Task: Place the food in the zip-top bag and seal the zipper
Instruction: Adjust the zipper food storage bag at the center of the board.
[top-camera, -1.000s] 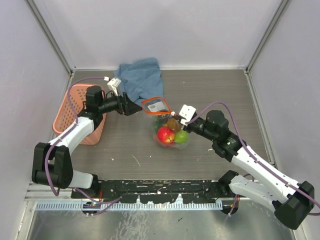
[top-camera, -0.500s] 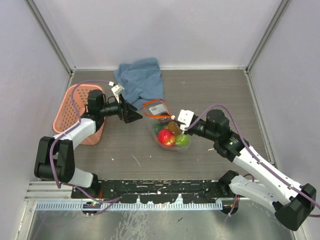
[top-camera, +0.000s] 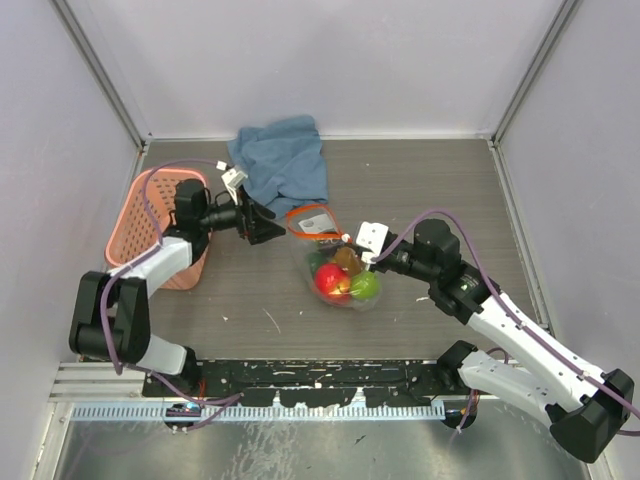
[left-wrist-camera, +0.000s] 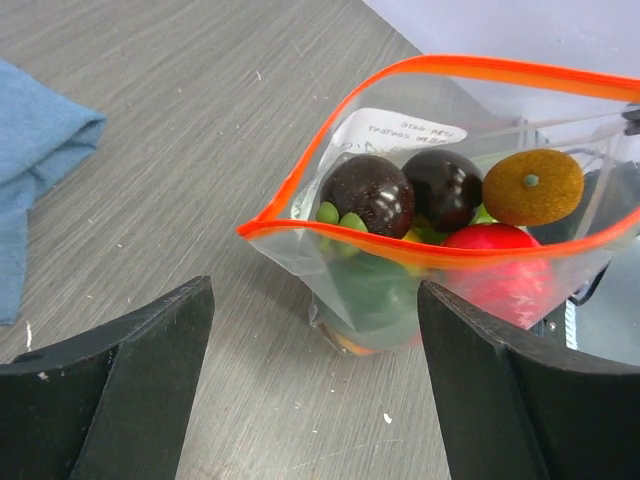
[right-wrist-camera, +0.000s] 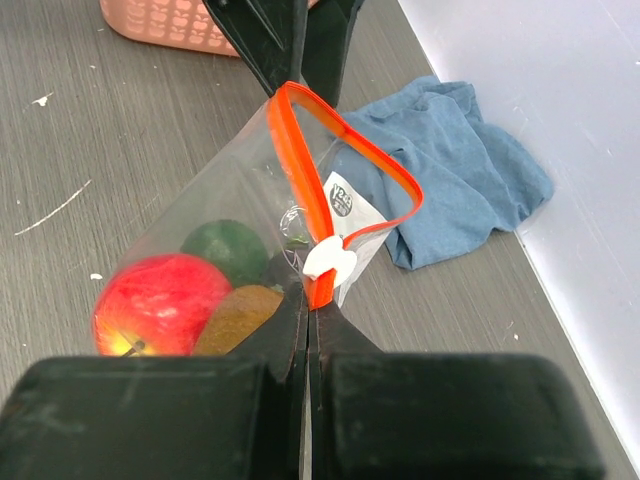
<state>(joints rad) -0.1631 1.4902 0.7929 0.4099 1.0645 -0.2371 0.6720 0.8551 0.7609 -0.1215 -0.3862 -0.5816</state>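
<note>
Nearest the near edge of the table (top-camera: 250, 320), the right arm reaches in from the near right corner. The right end effector (right-wrist-camera: 308, 300) is pinched together on one end of the zipper (right-wrist-camera: 297, 160), right at its small white end piece (right-wrist-camera: 328, 260), and holds that end up. Just beyond, about mid-table, sits the zip-top bag (right-wrist-camera: 215, 215) with the food (top-camera: 341, 280) inside: a red fruit, a green one, 2 dark brown ones and an orange-brown one show through the plastic. No fruit lies loose on the table. The bag's mouth gapes, its 2 orange lips bowed apart. On the bag's far left side, the left end effector (top-camera: 270, 229) has its fingers spread wide, aimed at the zipper's opposite corner and just short of it. Further off, a pink basket (top-camera: 150, 225) stands at the left edge and a blue cloth (top-camera: 285, 160) lies crumpled by the far edge. Filling looks finished, so sealing is the step in hand. The next move likely calls for the left fingers to close on the free corner and draw the strip taut so the lips can be pressed shut.
</note>
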